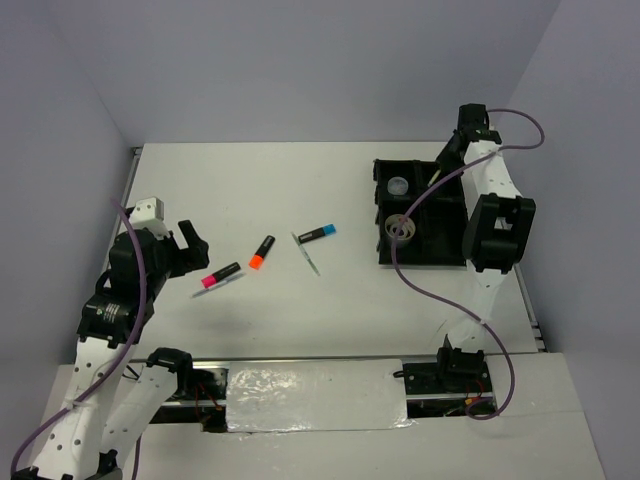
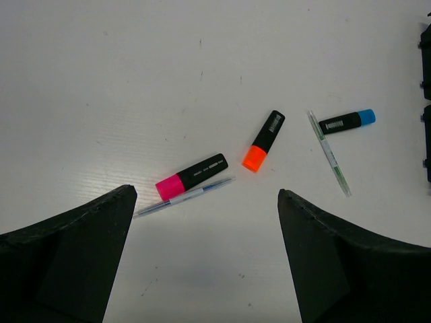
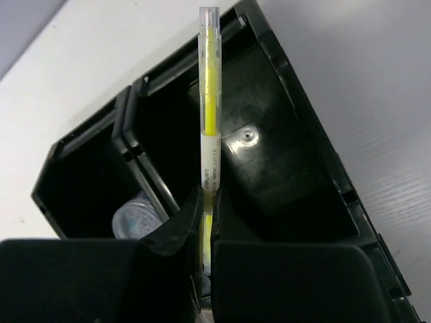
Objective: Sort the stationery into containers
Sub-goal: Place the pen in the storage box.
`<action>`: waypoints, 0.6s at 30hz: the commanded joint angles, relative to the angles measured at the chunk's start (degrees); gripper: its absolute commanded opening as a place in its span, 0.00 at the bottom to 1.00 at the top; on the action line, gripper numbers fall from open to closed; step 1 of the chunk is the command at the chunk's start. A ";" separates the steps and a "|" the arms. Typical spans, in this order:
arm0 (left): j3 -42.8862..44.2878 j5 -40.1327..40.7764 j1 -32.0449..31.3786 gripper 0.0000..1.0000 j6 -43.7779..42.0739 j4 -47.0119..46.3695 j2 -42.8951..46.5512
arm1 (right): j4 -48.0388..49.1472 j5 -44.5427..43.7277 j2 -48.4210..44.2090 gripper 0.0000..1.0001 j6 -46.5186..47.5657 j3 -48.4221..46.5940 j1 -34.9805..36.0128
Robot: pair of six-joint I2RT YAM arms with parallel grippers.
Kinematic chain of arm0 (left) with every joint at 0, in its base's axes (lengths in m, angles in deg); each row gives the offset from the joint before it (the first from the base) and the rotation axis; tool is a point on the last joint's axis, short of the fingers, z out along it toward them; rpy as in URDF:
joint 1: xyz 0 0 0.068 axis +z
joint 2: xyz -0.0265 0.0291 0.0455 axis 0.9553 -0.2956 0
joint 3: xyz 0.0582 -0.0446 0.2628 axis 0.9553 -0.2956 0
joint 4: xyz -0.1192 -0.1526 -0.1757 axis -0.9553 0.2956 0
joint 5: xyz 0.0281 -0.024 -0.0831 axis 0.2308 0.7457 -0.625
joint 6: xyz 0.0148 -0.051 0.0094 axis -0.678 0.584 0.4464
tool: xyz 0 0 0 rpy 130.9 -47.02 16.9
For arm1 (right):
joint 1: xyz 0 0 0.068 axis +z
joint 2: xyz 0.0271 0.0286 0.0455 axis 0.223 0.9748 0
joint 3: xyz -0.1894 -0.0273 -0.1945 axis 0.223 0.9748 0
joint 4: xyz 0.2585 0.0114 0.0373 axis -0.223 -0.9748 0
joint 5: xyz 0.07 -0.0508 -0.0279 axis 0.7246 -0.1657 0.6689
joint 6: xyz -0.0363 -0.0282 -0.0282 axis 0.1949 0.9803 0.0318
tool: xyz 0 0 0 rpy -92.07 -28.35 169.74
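Observation:
The black four-compartment tray [image 1: 455,250] sits at the right, with the clear pot [image 1: 398,186] and the tape ring [image 1: 400,228] in its left compartments. My right gripper [image 1: 441,168] is shut on a thin pale stick with a yellow core [image 3: 209,101], held over the tray's far right compartment [image 3: 269,168]; the pot [image 3: 133,219] shows beside it. The pink [image 1: 221,275], orange [image 1: 262,251] and blue [image 1: 320,233] markers lie on the table. My left gripper [image 2: 206,202] is open and empty above the table, just short of the pink marker [image 2: 192,177].
A thin stick [image 2: 183,197] lies against the pink marker. Another, greenish one [image 2: 328,153] lies between the orange marker [image 2: 264,140] and the blue marker [image 2: 347,122]. The tray's edge [image 2: 427,134] shows at the far right of the left wrist view. Walls enclose the table on three sides.

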 commanded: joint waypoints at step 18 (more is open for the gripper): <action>0.38 -1.82 -0.85 0.99 -1.80 -2.72 0.04 | -1.29 -0.89 -7.98 0.59 2.34 2.85 2.60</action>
